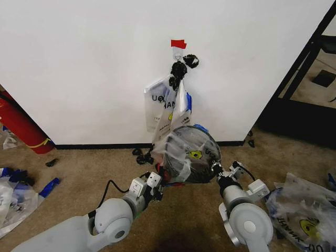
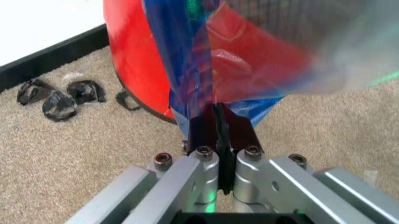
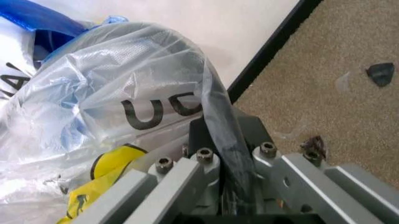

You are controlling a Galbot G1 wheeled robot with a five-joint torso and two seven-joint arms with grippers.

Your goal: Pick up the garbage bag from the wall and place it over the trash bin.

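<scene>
The garbage bag (image 1: 184,147), translucent with a yellow smiley and a blue rim band, is stretched over the black mesh trash bin (image 1: 203,167), which is tipped toward me by the wall (image 1: 79,63). My left gripper (image 1: 157,182) is at the bin's left lower side. In the left wrist view this left gripper (image 2: 218,123) is shut on the blue rim band (image 2: 181,70), close to the bin's red base (image 2: 134,60). My right gripper (image 1: 216,171) is at the bin's right side. Its wrist view shows the right gripper (image 3: 227,133) shut on a fold of the bag (image 3: 124,88).
More bags (image 1: 160,105) hang on the wall under a black wad (image 1: 181,65) and red tape (image 1: 178,43). Black wads (image 1: 143,155) lie by the baseboard. A red cylinder (image 1: 18,126) leans at the left. Loose bags lie left (image 1: 13,197) and right (image 1: 304,207). A black frame (image 1: 307,63) stands at the right.
</scene>
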